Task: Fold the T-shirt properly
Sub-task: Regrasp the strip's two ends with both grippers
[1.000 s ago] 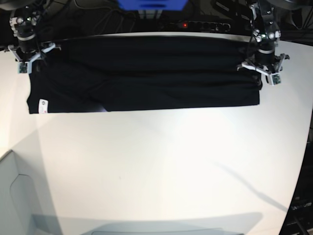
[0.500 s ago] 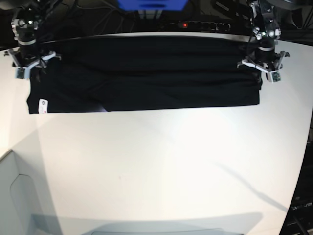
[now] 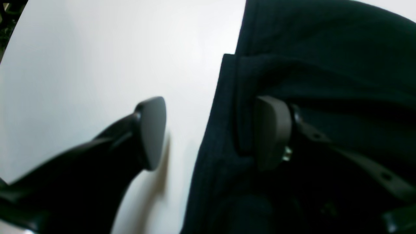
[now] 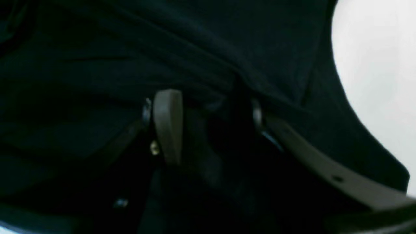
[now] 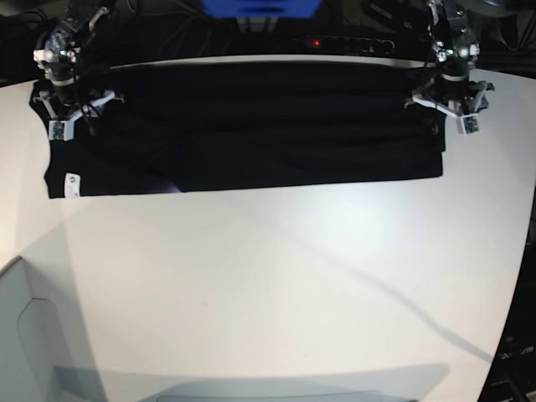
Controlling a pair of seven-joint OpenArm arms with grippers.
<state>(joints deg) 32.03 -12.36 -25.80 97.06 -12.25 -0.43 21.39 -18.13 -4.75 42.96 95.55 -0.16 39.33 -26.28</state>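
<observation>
The black T-shirt (image 5: pixel 251 126) lies as a long folded band across the back of the white table (image 5: pixel 268 285), with its small white tag (image 5: pixel 73 180) at the front left corner. At the band's right end my left gripper (image 5: pixel 448 107) hangs open. In the left wrist view, one of the left gripper's (image 3: pixel 211 133) fingers (image 3: pixel 151 133) is over bare table and the other is above the T-shirt's (image 3: pixel 325 48) folded edge. My right gripper (image 5: pixel 71 117) is over the band's left end. Its fingers (image 4: pixel 167 126) stand apart above dark cloth (image 4: pixel 195 39), open.
A power strip with a red light (image 5: pixel 335 42) and a blue object (image 5: pixel 260 7) sit behind the table's back edge. A pale grey bin (image 5: pixel 25 335) stands at the front left. The table's curved edge runs down the right side.
Both grippers opened and let go of the shirt's ends. The right gripper came down and shifted inward over the cloth; the left one shifted slightly at the same height. The shirt stayed put.
</observation>
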